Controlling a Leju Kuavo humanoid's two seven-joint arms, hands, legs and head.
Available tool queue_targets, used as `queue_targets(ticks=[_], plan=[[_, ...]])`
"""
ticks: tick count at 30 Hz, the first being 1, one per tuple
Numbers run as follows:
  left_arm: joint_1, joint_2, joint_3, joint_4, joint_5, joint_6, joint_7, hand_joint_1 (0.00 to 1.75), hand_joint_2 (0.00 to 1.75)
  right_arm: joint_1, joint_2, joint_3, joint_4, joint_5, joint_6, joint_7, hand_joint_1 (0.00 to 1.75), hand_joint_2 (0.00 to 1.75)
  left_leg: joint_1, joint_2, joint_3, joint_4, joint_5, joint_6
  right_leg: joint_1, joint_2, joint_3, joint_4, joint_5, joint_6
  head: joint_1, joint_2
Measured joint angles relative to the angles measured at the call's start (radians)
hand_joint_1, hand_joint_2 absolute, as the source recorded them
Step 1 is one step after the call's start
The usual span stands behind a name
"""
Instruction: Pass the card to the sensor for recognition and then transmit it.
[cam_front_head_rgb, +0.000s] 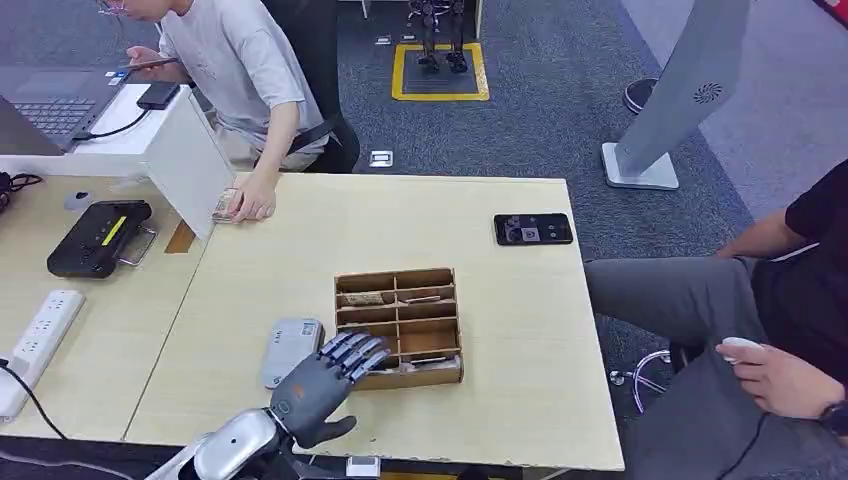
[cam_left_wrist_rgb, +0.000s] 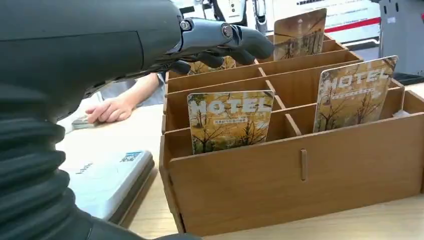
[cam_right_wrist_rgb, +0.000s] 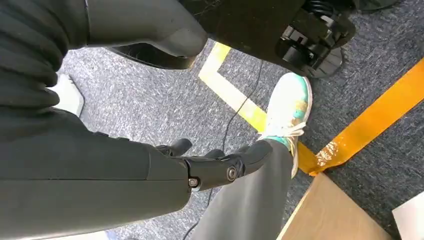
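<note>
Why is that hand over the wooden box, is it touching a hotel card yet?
Cannot tell: in the left wrist view the left hand overlaps a hotel card, with no plain contact or gap.

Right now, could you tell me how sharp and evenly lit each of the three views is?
Head view: even, soft light, faint shadows, all sharp; the left hand reaches over the wooden box. Left wrist view: the hotel cards read crisply, while the near ribbed cover is dark and slightly soft. Right wrist view: carpet and yellow tape are clear; the right hand is dim.
</note>
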Motion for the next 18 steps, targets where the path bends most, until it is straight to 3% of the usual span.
queue_targets(ticks=[12,13,14,17,18], plan=[[0.005,-0.023,0.028,0.006,0.006,-0.007,0.024,0.05,1.75,0.0,-0.001,0.003,0.0,-0.003,0.0,0.003,0.0,1.75,0.0,0.0,0.0,0.0,0.0,0.0,0.0,0.0,0.0,0.0,0.0,0.0,0.0,0.0],[0.005,-0.023,0.028,0.007,0.008,-0.012,0.021,1.47,1.75,-0.001,-0.001,0.004,0.0,-0.003,0.0,0.003,0.0,1.75,0.0,0.0,0.0,0.0,0.0,0.0,0.0,0.0,0.0,0.0,0.0,0.0,0.0,0.0],[0.005,-0.023,0.028,0.008,0.009,-0.013,0.018,1.75,1.75,-0.001,-0.001,0.004,0.0,-0.003,0.0,0.003,0.0,1.75,0.0,0.0,0.0,0.0,0.0,0.0,0.0,0.0,0.0,0.0,0.0,0.0,0.0,0.0],[0.005,-0.023,0.029,0.012,0.011,-0.015,0.018,1.75,1.75,-0.001,-0.002,0.006,0.0,-0.003,0.0,0.003,0.0,1.75,0.0,0.0,0.0,0.0,0.0,0.0,0.0,0.0,0.0,0.0,0.0,0.0,0.0,0.0],[0.005,-0.023,0.029,0.013,0.014,-0.019,0.018,1.64,1.75,-0.001,-0.002,0.008,0.0,-0.003,0.0,0.003,0.0,1.75,0.0,0.0,0.0,0.0,0.0,0.0,0.0,0.0,0.0,0.0,0.0,0.0,0.0,0.0]])
